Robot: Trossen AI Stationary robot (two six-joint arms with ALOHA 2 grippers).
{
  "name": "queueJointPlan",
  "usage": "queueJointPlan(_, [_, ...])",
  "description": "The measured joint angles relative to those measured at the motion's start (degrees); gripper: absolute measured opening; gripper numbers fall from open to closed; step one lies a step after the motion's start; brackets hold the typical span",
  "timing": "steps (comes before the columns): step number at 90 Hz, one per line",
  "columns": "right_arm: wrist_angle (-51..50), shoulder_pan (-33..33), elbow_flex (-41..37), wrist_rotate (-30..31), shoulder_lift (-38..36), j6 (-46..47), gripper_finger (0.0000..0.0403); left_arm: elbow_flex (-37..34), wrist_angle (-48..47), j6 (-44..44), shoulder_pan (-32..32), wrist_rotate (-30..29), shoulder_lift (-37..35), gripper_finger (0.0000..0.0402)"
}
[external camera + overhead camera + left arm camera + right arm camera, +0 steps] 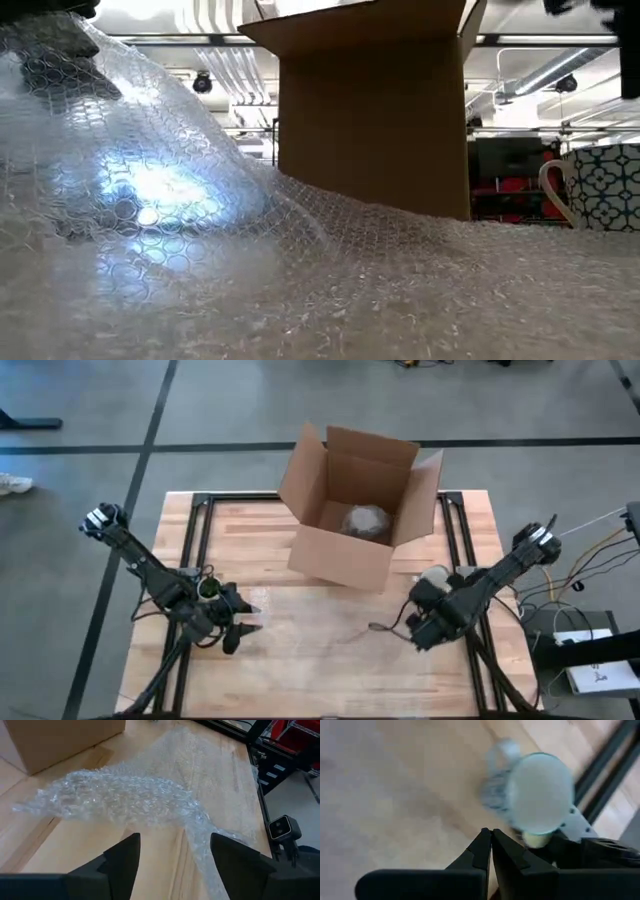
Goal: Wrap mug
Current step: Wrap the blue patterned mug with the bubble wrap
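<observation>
High view: the wooden counter (pixel 330 660) is seen carrying an open cardboard box (pixel 355 510) at its far middle, well ahead of both sets of fingers, with a crumpled grey bundle (pixel 365 522) lying inside it. A sheet of bubble wrap (pixel 130 800) is spread across the counter's near middle, between the two grippers; in the left wrist view it is seen bunched into a ridge just ahead of the left fingers (pixel 125 857), with a strip trailing out past one of them. In the low view the wrap is seen raised on one side and sloping down towards the box.

The left gripper (pixel 235 628) is held low over the counter's left side, its fingers spread wide apart and clamped on nothing. The right gripper (pixel 420 630) is held low over the right side, its fingers (pixel 487 845) pressed together with nothing between them.

The patterned mug (pixel 600 188) is seen standing upright on the counter just beyond the right fingers' tips, apart from them, its handle turned sideways; in the right wrist view its open mouth (pixel 540 792) is seen from above.
</observation>
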Motion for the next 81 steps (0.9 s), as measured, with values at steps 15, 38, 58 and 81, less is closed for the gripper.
queueJointPlan(15, [1.2, -3.3, -5.3, -2.0, -5.4, -0.4, 0.0011, 0.0, 0.0, 0.0, 0.0, 0.0, 0.1, 0.0244])
queueJointPlan(38, [2.4, -6.4, -5.8, -2.8, -9.7, -1.3, 0.0118, 0.0, 0.0, 0.0, 0.0, 0.0, 0.4, 0.0255])
queueJointPlan(58, [9.3, -10.7, -7.9, -3.3, -10.9, -9.8, 0.0173, 0.0, 0.0, 0.0, 0.0, 0.0, 0.5, 0.0254])
queueJointPlan(81, [16.1, -18.0, -13.6, -4.1, -10.0, -18.4, 0.0162, 0.0, 0.0, 0.0, 0.0, 0.0, 0.4, 0.0243])
